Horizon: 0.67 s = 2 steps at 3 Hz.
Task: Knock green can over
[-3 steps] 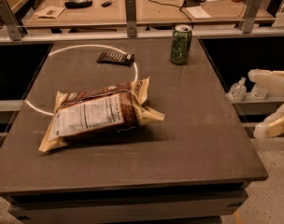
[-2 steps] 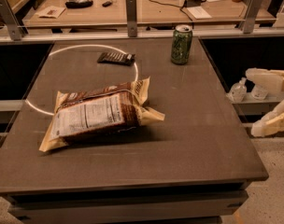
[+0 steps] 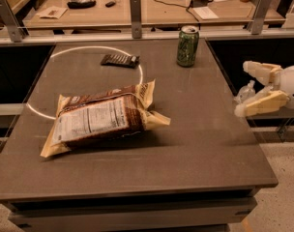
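Note:
The green can [image 3: 187, 46] stands upright near the far right of the dark table [image 3: 205, 144], with a silver top rim. My gripper [image 3: 242, 88] is at the right edge of the view, beyond the table's right side and nearer than the can. Its two cream fingers point left and are spread apart, with nothing between them.
A large brown snack bag [image 3: 102, 119] lies flat in the middle left of the table. A small dark flat bar [image 3: 119, 60] lies at the back, on a white circle marked on the tabletop. A rail with metal posts [image 3: 135, 9] and a wooden desk stand behind.
My gripper has moved a little to the left, toward the table's right edge. The can, bag and bar have not moved.

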{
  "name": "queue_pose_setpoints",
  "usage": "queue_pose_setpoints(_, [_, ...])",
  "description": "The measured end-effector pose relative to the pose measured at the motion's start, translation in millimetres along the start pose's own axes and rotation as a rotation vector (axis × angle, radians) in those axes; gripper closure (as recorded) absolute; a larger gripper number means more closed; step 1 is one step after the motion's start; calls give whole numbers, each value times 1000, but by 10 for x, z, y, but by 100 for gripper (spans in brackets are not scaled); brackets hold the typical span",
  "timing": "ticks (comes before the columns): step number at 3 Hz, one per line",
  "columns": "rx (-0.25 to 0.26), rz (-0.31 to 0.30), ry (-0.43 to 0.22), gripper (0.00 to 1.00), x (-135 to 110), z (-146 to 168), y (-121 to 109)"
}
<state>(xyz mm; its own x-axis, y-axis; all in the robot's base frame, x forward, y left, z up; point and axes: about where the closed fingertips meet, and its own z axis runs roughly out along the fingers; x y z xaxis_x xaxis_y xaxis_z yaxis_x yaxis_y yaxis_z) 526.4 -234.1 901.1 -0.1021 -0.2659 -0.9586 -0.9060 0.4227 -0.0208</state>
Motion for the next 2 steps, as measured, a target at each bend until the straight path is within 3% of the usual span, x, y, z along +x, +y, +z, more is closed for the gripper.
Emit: queue_pose_setpoints(2, [253, 10, -113, 0, 121, 121, -455])
